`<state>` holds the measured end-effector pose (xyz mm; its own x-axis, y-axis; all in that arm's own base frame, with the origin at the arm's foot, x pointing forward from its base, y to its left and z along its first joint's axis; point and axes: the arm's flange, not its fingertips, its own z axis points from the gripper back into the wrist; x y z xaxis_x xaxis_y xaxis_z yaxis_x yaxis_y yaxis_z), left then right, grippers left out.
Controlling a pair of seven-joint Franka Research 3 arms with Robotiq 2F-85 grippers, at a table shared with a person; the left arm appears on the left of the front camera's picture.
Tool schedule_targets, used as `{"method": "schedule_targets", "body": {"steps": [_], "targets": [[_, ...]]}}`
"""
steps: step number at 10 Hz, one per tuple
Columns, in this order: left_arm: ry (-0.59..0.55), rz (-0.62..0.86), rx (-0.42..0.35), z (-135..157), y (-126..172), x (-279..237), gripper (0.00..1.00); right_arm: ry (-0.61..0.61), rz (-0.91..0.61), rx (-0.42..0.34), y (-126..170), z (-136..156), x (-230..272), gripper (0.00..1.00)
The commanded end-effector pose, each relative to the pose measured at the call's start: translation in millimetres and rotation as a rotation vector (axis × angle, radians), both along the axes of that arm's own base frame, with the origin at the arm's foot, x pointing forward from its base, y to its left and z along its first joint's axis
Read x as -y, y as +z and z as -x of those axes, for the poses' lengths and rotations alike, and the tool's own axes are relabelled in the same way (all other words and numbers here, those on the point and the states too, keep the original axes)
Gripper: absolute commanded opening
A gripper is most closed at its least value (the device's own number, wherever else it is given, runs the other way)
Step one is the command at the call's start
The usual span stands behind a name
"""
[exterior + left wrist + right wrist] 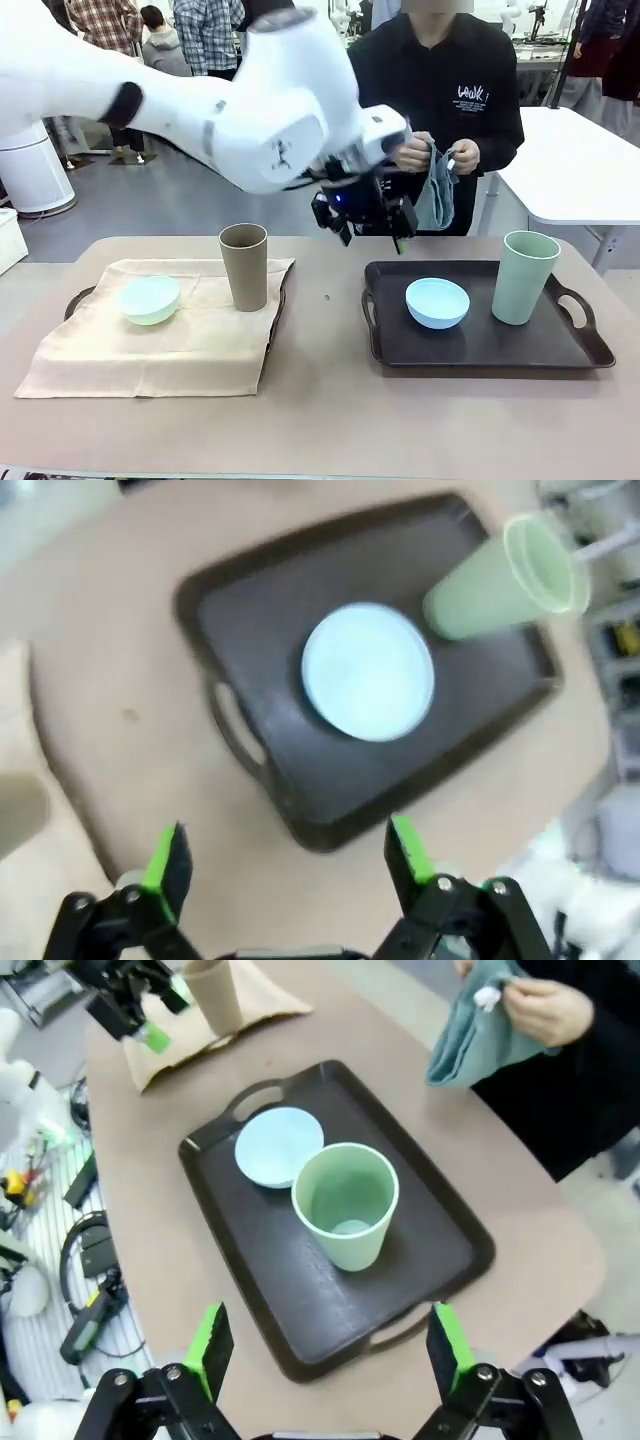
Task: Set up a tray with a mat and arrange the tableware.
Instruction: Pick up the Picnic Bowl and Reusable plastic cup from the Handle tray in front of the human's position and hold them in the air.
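Tan desk (330, 420) in a busy hall. At left, a beige mat (150, 355) carries the mint green bowl (150, 299) and tan-brown cup (244, 266). The left pincer (370, 238) hangs mid-desk, spread wide, empty. Rightward, a dark tray (480, 350) holds the light blue bowl (437, 302) and pale green cup (524, 277); the right pincer (328, 1330) gapes, empty, off to the right of it.

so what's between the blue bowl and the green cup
Nothing, just bare tray between the blue bowl and green cup, seen in the front view.

You see the tan worktop (320, 420); at two o'clock a white table (580, 160), at twelve a person's black sweatshirt (450, 60). Right wrist view, nine o'clock: possibly headphones (85, 1248).
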<state>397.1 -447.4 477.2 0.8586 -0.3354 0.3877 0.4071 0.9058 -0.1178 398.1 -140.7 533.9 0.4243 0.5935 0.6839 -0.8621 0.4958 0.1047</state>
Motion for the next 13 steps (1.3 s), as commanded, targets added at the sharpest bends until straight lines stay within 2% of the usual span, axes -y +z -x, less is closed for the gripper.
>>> {"method": "schedule_targets", "body": {"steps": [1, 2, 4, 5, 6, 7, 8, 9, 10, 11, 13], "targets": [[0.158, -0.08, -0.072, -30, -4, 54, 1.0, -0.025, 0.006, -0.058, 20, 13, -3, 1.0], [0.203, -0.06, -0.122, -44, -9, 64, 1.0, -0.025, 0.006, -0.058, 20, 13, -3, 1.0], [0.261, -0.006, -0.161, -68, -21, 79, 1.0, -0.025, 0.006, -0.058, 20, 13, -3, 1.0], [0.264, 0.046, -0.178, -71, -25, 86, 1.0, -0.025, 0.006, -0.058, 20, 13, -3, 1.0], [0.206, 0.081, -0.21, -62, -20, 85, 1.0, -0.025, 0.006, -0.058, 20, 13, -3, 1.0], [0.236, -0.011, -0.155, -63, -30, 70, 1.0, -0.017, -0.005, -0.033, 19, 13, -1, 1.0], [0.236, -0.011, -0.155, -63, -30, 70, 1.0, 0.197, -0.015, 0.138, 15, 4, 10, 1.0], [0.236, -0.011, -0.155, -63, -30, 70, 1.0, 0.34, -0.041, 0.249, 0, -9, 24, 1.0], [0.236, -0.011, -0.155, -63, -30, 70, 1.0, 0.381, -0.055, 0.303, -15, -21, 39, 1.0], [0.236, -0.011, -0.155, -63, -30, 70, 1.0, 0.344, -0.052, 0.281, -27, -39, 52, 1.0], [0.236, -0.011, -0.155, -63, -30, 70, 1.0, 0.232, -0.04, 0.144, -34, -69, 55, 1.0]]}}
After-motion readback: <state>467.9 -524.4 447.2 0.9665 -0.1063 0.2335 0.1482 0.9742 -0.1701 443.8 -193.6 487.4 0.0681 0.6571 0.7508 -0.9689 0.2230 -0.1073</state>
